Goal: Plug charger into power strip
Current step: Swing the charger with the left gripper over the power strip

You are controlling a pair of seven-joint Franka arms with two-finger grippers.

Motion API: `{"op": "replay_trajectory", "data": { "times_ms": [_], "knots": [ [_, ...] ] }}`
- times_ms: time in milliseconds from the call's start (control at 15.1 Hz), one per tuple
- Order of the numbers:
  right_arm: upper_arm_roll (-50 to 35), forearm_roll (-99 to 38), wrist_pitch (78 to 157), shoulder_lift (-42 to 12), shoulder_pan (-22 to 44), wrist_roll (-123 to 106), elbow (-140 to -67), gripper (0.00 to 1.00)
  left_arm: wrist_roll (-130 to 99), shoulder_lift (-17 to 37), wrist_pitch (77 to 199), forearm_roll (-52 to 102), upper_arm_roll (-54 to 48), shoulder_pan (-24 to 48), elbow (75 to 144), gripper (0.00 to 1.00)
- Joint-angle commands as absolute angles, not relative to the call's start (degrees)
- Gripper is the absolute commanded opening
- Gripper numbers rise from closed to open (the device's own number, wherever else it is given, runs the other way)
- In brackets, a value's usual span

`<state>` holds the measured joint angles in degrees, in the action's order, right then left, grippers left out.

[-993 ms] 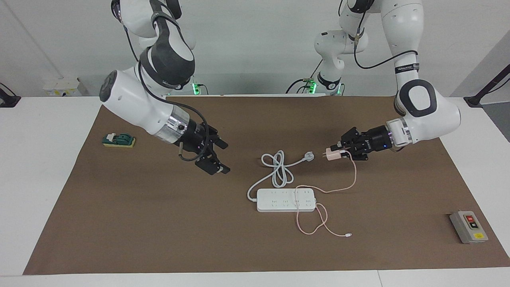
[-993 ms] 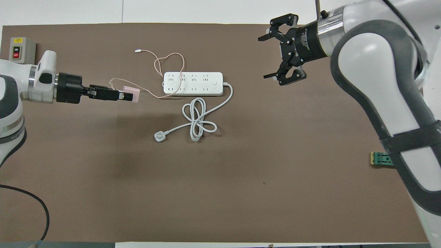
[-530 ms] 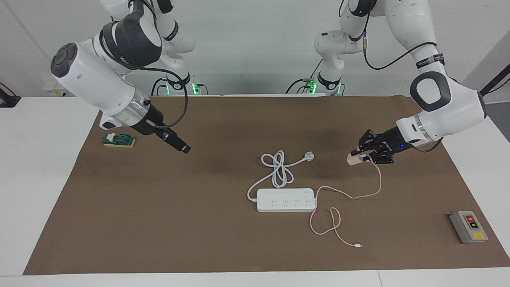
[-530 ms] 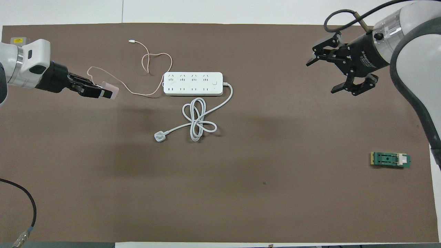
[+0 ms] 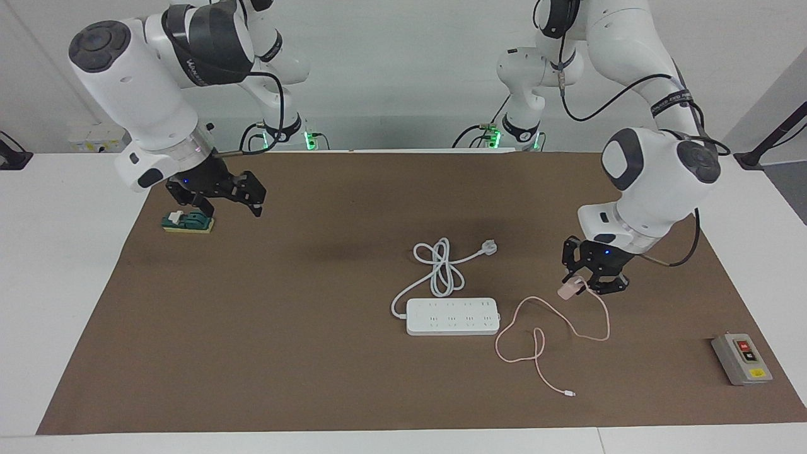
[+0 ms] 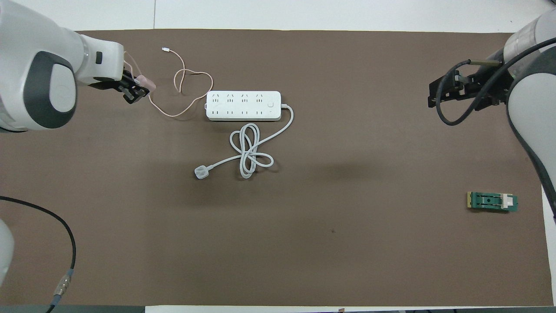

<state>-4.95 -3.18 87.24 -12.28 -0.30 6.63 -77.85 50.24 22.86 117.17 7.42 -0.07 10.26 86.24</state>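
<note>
Left hand (image 5: 577, 287) is clamped on the charger (image 5: 568, 291), low over the desk (image 5: 252, 353) beside the power strip (image 5: 452, 316). Its cable (image 5: 536, 340) loops loosely and could snag. Right hand (image 5: 217, 197) waits wide open over the mat.

The mat (image 5: 252, 353) looks like matt brown paper or felt, smooth and flat, over a white, faintly glossy table (image 5: 57, 252). The strip (image 5: 452, 316) is smooth white plastic with a satin sheen; its cord (image 5: 441, 268) looks rubbery. The charger (image 5: 567, 291) is pale pink plastic, its cable (image 5: 536, 340) thin and smooth. The arms' shells are glossy white plastic.
</note>
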Motion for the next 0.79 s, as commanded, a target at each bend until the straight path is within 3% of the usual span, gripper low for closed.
{"op": "replay_trajectory", "data": {
  "times_ms": [0,397,728],
  "knots": [
    [-5.4,-0.2,86.4,-6.1,-0.4,1.2,-84.0,1.00,51.0,23.7,120.7,3.8,0.7,14.8,86.0,0.00],
    [-5.4,3.4,86.8,3.9,-2.0,-6.3,-96.1,1.00,51.3,22.1,132.2,2.6,0.7,20.6,95.3,0.00],
    [-5.6,3.2,86.8,4.7,-3.8,-5.7,-97.6,1.00,57.8,22.1,135.8,1.4,0.6,21.6,98.3,0.00]
  ]
}}
